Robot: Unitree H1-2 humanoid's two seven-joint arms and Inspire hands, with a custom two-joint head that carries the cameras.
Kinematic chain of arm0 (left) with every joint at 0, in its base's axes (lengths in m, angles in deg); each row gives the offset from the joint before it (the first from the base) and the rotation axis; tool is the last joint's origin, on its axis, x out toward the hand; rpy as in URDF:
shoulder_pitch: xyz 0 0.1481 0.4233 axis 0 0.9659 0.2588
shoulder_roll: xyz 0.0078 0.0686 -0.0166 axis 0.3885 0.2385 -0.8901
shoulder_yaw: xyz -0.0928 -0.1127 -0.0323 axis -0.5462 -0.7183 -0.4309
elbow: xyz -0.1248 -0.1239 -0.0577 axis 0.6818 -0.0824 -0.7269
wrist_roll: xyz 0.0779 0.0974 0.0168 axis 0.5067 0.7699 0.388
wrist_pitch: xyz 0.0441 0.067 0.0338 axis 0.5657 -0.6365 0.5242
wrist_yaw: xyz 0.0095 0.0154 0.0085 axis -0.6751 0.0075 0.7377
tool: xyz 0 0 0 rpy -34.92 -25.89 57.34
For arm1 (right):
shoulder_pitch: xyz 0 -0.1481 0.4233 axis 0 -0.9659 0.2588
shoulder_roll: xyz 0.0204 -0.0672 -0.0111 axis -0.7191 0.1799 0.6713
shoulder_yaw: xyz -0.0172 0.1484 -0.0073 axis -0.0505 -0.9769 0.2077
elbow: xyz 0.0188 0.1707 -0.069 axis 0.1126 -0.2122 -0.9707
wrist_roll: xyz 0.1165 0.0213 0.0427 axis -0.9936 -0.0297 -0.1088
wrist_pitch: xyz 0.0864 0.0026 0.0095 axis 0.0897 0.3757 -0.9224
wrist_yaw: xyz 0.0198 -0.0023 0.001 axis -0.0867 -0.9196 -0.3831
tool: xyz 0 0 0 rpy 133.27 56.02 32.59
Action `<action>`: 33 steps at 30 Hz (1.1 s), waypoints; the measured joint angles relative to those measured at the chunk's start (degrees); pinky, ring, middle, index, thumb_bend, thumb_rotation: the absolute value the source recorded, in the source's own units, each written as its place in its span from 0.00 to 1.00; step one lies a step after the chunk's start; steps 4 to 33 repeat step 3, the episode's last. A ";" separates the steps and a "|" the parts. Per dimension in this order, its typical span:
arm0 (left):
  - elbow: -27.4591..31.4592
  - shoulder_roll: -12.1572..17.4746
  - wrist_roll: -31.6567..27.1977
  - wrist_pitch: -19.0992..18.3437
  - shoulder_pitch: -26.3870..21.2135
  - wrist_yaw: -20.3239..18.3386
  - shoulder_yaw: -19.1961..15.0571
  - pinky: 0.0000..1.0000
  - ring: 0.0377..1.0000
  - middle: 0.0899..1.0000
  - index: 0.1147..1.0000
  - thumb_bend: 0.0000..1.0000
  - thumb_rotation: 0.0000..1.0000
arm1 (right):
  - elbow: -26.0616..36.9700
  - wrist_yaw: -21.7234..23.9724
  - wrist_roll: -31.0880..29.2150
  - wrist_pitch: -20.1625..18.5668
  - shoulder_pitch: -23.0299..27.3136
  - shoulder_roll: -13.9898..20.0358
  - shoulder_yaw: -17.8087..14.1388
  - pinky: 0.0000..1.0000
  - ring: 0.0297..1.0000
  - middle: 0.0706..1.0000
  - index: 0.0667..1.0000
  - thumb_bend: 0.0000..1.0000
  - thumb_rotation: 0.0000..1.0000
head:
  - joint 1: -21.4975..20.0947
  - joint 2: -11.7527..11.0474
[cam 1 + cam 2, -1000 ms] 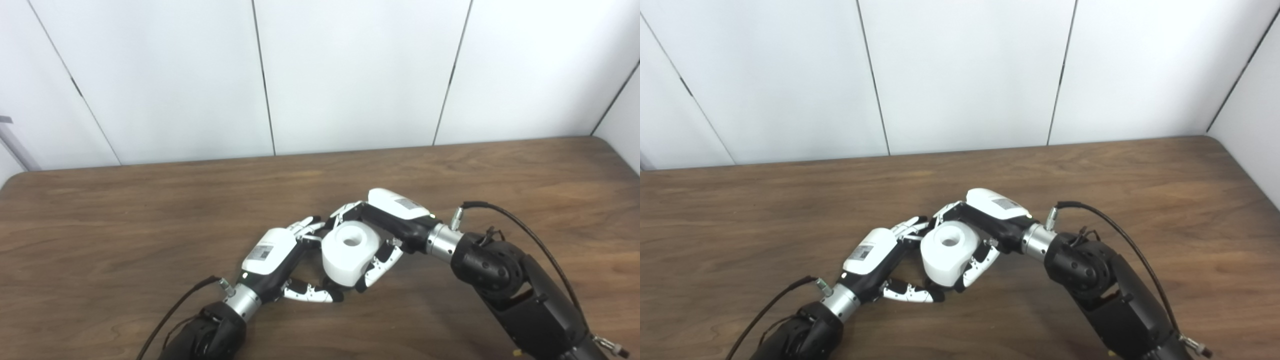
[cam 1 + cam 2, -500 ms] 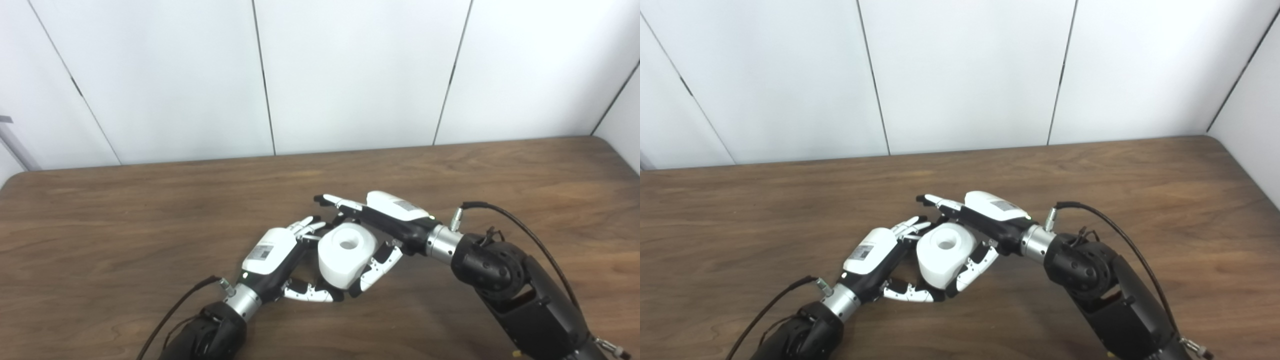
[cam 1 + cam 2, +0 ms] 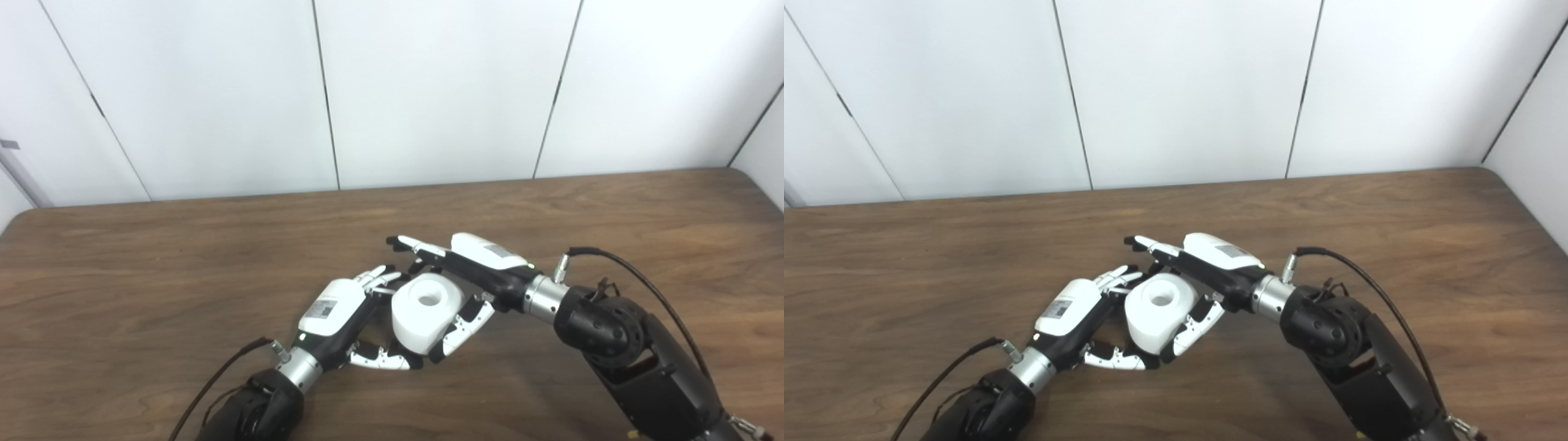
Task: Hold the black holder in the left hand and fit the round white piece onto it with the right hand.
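Two head cameras, side by side, both looking down and forward from above the near edge of the brown wooden worktop [image 3: 184, 257]. Both face the white panelled wall [image 3: 429, 92] behind the far edge. Moderately close: arms enter from the bottom edge, hands mid-frame. Both views share nearly the whole scene. The left eye view reaches further left, taking in the worktop's rounded far-left corner; the right eye view shows more of the white side wall [image 3: 1537, 141] at right.
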 measured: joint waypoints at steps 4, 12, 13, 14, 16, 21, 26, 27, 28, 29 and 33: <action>0.04 0.01 0.00 -0.02 0.00 -0.01 0.00 0.93 0.96 0.88 0.41 0.53 0.06 | 0.21 2.91 -2.76 -1.15 0.64 1.07 -0.50 0.73 0.89 1.00 1.00 1.00 0.34 | -0.09 0.09; 0.04 0.01 0.00 -0.02 0.00 -0.01 0.00 0.93 0.96 0.88 0.41 0.53 0.06 | 0.21 2.91 -2.76 -1.15 0.64 1.07 -0.50 0.73 0.89 1.00 1.00 1.00 0.34 | -0.09 0.09; 0.04 0.01 0.00 -0.02 0.00 -0.01 0.00 0.93 0.96 0.88 0.41 0.53 0.06 | 0.21 2.91 -2.76 -1.15 0.64 1.07 -0.50 0.73 0.89 1.00 1.00 1.00 0.34 | -0.09 0.09; 0.04 0.01 0.00 -0.02 0.00 -0.01 0.00 0.93 0.96 0.88 0.41 0.53 0.06 | 0.21 2.91 -2.76 -1.15 0.64 1.07 -0.50 0.73 0.89 1.00 1.00 1.00 0.34 | -0.09 0.09; 0.04 0.01 0.00 -0.02 0.00 -0.01 0.00 0.93 0.96 0.88 0.41 0.53 0.06 | 0.21 2.91 -2.76 -1.15 0.64 1.07 -0.50 0.73 0.89 1.00 1.00 1.00 0.34 | -0.09 0.09; 0.04 0.01 0.00 -0.02 0.00 -0.01 0.00 0.93 0.96 0.88 0.41 0.53 0.06 | 0.21 2.91 -2.76 -1.15 0.64 1.07 -0.50 0.73 0.89 1.00 1.00 1.00 0.34 | -0.09 0.09; 0.04 0.01 0.00 -0.02 0.00 -0.01 0.00 0.93 0.96 0.88 0.41 0.53 0.06 | 0.21 2.91 -2.76 -1.15 0.64 1.07 -0.50 0.73 0.89 1.00 1.00 1.00 0.34 | -0.09 0.09; 0.04 0.01 0.00 -0.02 0.00 -0.01 0.00 0.93 0.96 0.88 0.41 0.53 0.06 | 0.21 2.91 -2.76 -1.15 0.64 1.07 -0.50 0.73 0.89 1.00 1.00 1.00 0.34 | -0.09 0.09; 0.04 0.01 0.00 -0.02 0.00 -0.01 0.00 0.93 0.96 0.88 0.41 0.53 0.06 | 0.21 2.91 -2.76 -1.15 0.64 1.07 -0.50 0.73 0.89 1.00 1.00 1.00 0.34 | -0.09 0.09; 0.04 0.01 0.00 -0.02 0.00 -0.01 0.00 0.93 0.96 0.88 0.41 0.53 0.06 | 0.21 2.91 -2.76 -1.15 0.64 1.07 -0.50 0.73 0.89 1.00 1.00 1.00 0.34 | -0.09 0.09; 0.04 0.01 0.00 -0.02 0.00 -0.01 0.00 0.93 0.96 0.88 0.41 0.53 0.06 | 0.21 2.91 -2.76 -1.15 0.64 1.07 -0.50 0.73 0.89 1.00 1.00 1.00 0.34 | -0.09 0.09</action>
